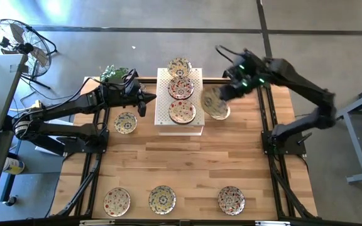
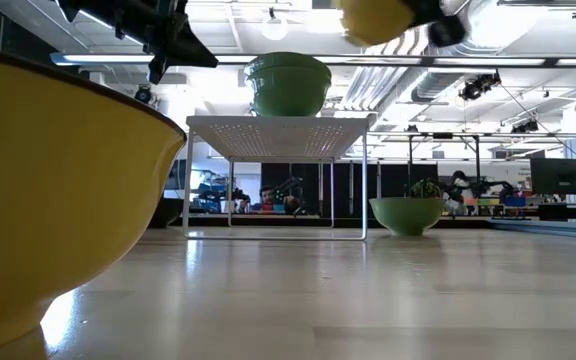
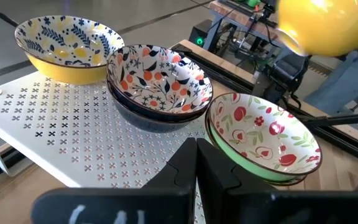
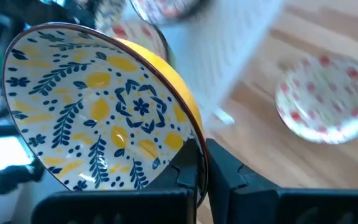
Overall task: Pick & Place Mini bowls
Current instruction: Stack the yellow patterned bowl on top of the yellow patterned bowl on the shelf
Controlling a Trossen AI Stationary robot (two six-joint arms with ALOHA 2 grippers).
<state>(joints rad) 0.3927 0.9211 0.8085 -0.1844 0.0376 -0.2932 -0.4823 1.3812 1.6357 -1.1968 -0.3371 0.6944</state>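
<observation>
Wooden table (image 1: 187, 163), white perforated rack (image 1: 162, 116) at 12 o'clock holding five bowls. Right gripper (image 4: 201, 165) pinches a yellow lemon-pattern bowl (image 4: 98, 106) aloft. Left gripper (image 1: 151, 98) is closed and empty, hovering beside the rack.

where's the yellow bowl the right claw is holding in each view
High view: yellow bowl, blurred, right of the white rack, in the shut right claw.
Low view: top edge, above the rack.
Left wrist view: top right corner, beyond the rack.
Right wrist view: fills the left, rim pinched.
Shared landmark: the white rack.
</observation>
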